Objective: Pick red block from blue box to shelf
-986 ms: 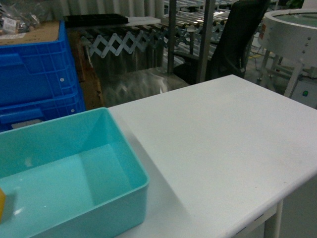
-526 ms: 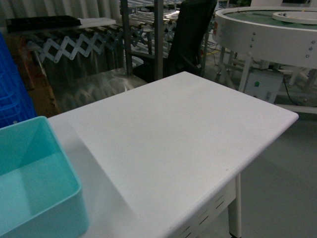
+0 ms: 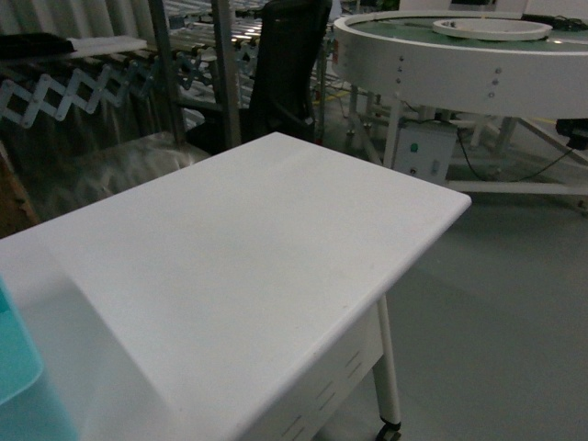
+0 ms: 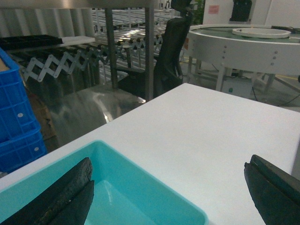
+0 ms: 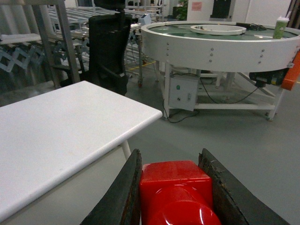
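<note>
Gripping the small glossy red plastic toy brick (image 5: pixel 174 192), round stud facing the wrist camera, between two dark fingers (image 5: pixel 123 197) of the right end effector (image 5: pixel 173 187), pads pressed against both red sides; held out past the rounded corner of the white flat-topped table (image 5: pixel 56 126), above grey floor (image 5: pixel 225 140). Beyond the brick, a large round white machine table (image 5: pixel 220 44) on white legs, a grey control box (image 5: pixel 183 96) beneath with cables trailing, a green-and-white cup (image 5: pixel 280 27) on the far rim, a black office chair (image 5: pixel 108 47) by the table's far edge. Spread wide, the left end effector (image 4: pixel 168 197): one dark finger (image 4: pixel 61 197) low at the left over the light teal smooth plastic tub (image 4: pixel 117 197), the other (image 4: pixel 274 190) at the right edge above bare white table top, nothing between. Sitting on the same white table, the teal tub, rolled rim and sloping walls visible, inside only partly in frame. Stacked left of the tub, dark blue ribbed plastic crates (image 4: pixel 16 126). Behind, a silver scissor-frame roller conveyor (image 4: pixel 70 63) and the upright shiny steel posts of a tall rack (image 4: pixel 149 47). From the head camera, only a sliver of teal tub (image 3: pixel 14 367) at the lower left edge, the white table (image 3: pixel 230 266) filling the middle, one table leg with a caster (image 3: pixel 388 424) on the grey floor; neither end effector in that view.
</note>
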Available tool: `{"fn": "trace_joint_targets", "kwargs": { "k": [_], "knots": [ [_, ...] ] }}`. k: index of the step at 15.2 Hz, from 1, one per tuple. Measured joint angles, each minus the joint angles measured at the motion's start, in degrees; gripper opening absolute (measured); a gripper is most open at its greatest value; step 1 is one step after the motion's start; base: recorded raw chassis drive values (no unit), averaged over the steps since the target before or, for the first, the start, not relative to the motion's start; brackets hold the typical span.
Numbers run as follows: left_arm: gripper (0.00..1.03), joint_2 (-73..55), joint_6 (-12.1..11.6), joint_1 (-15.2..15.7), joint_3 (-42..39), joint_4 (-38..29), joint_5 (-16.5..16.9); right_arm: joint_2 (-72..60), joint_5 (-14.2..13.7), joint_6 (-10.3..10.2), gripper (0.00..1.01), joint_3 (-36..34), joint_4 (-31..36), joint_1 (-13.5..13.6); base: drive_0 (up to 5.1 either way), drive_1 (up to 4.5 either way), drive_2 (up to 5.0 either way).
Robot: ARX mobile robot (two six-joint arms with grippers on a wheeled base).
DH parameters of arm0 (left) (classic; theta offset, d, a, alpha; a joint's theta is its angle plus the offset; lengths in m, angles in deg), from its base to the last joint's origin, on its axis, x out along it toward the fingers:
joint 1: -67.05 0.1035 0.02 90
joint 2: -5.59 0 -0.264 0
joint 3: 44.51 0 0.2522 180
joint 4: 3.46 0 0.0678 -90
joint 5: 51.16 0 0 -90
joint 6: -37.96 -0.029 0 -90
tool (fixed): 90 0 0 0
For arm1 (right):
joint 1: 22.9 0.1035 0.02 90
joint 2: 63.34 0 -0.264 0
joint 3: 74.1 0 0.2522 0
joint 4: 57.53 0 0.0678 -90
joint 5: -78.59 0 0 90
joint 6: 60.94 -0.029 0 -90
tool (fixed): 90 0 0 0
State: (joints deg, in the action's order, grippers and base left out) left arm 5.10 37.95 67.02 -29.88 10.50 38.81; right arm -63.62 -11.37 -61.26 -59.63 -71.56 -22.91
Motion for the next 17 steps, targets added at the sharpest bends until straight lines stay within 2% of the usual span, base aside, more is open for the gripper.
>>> {"fn": "trace_joint_targets", "kwargs": {
  "k": [17],
  "knots": [
    [0.98,0.0,0.0,0.0,0.0,0.0,0.0,0.0,0.0,0.0,0.28,0.0,0.0,0.0,-1.6,-1.58,-1.6]
  ]
}}
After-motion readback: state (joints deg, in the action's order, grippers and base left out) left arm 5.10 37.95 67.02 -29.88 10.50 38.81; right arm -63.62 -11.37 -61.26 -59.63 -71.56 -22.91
